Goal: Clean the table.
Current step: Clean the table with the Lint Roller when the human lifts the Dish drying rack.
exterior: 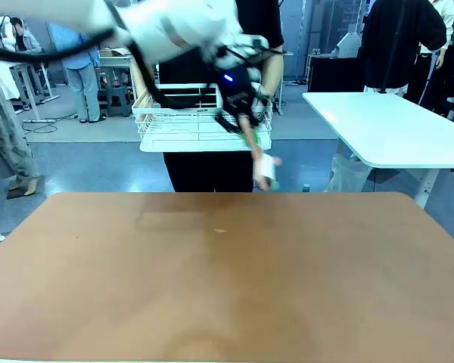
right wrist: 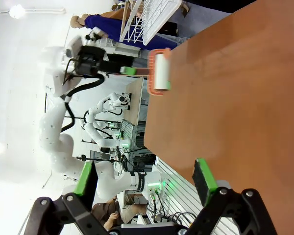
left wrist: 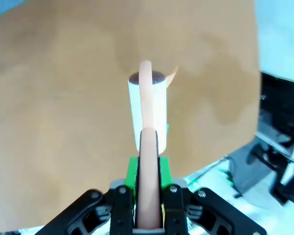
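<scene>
Over the far edge of the counter (exterior: 227, 287), near its middle, left arm reaches in from the left side with a lint roller (exterior: 265, 168) hanging down from it. Left fingers (left wrist: 132, 172) pressed together on the roller's salmon-pink handle, green pads flat against both sides of it. White roll points away from the wrist, tilted down toward the reddish-brown surface; from the right wrist view it looks held clear of the top. Counter wide, matte, bare apart from a small pale speck (exterior: 220, 230) a little in from the far edge. Right fingers (right wrist: 204, 177) spread wide, nothing between them, poised off the near side of the counter and looking along it toward the roller. Beyond the counter a person in dark clothes stands just behind it with a white wire rack (exterior: 189, 128) at waist height, directly behind the left arm's wrist. Smaller white-topped table (exterior: 393, 132) stands to the right, apart from the counter.
</scene>
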